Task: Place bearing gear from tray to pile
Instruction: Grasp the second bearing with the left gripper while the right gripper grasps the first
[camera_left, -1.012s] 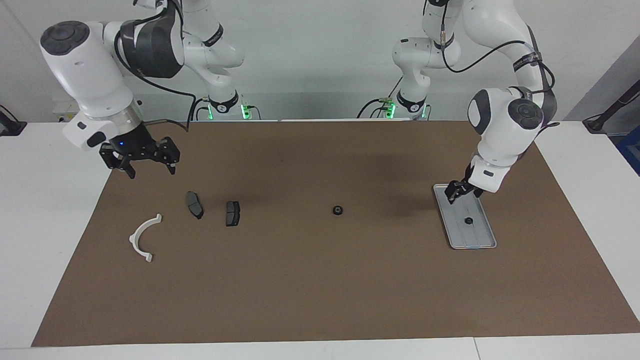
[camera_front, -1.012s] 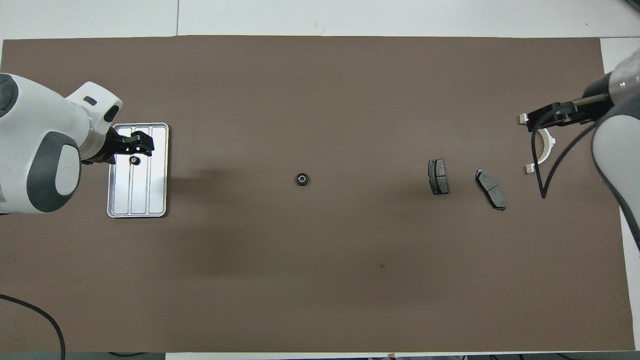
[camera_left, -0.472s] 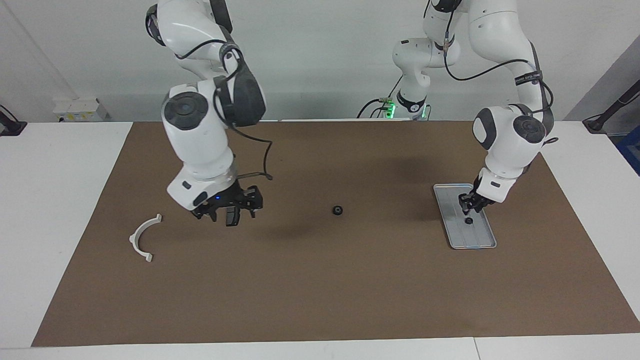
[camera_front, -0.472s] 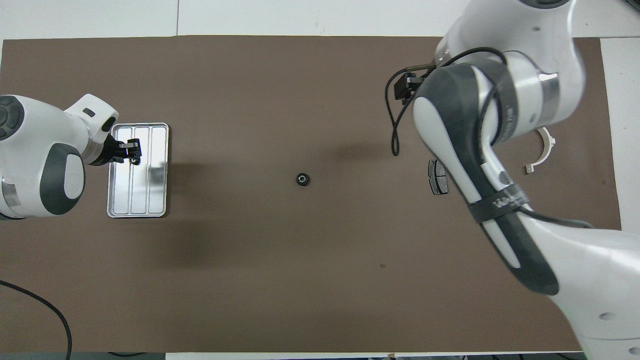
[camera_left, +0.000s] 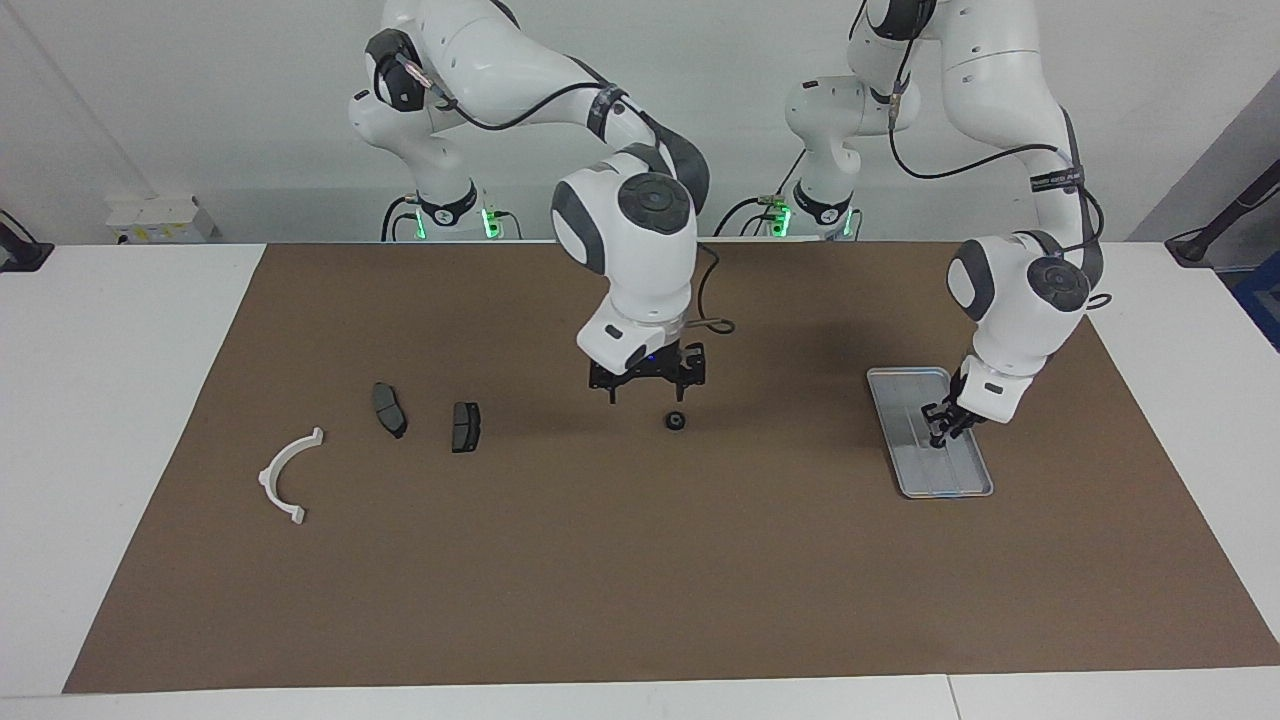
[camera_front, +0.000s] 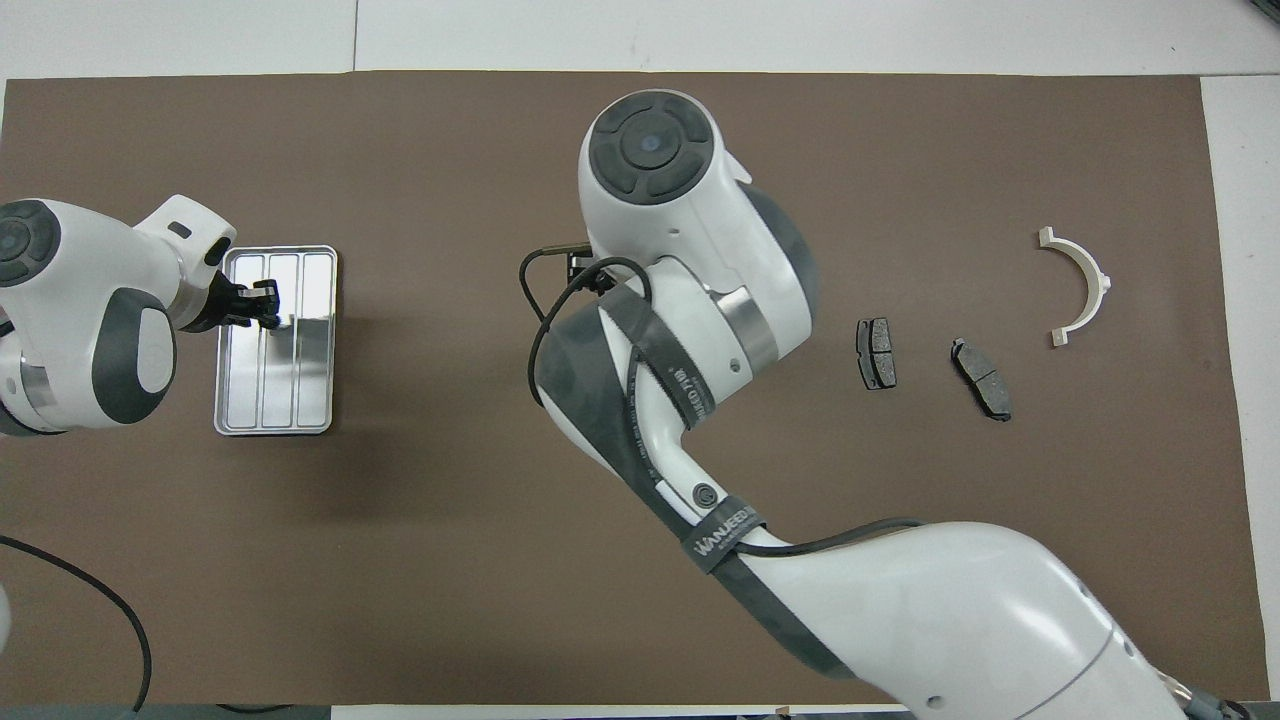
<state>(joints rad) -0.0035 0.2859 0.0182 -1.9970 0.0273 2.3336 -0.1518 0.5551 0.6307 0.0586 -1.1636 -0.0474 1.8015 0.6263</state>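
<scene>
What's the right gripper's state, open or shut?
Open: fingertips of the right gripper stand apart, nothing between them, above the mat by the bearing gear. Left gripper is low over the tray.

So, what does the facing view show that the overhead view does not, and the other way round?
Only the facing view shows the small black bearing gear lying on the mat at mid-table, and the right gripper, open, close above it. The overhead view adds no object of its own: there the right arm covers both. Both views show the tray with the left gripper down on it, the two dark pads and the white bracket.
</scene>
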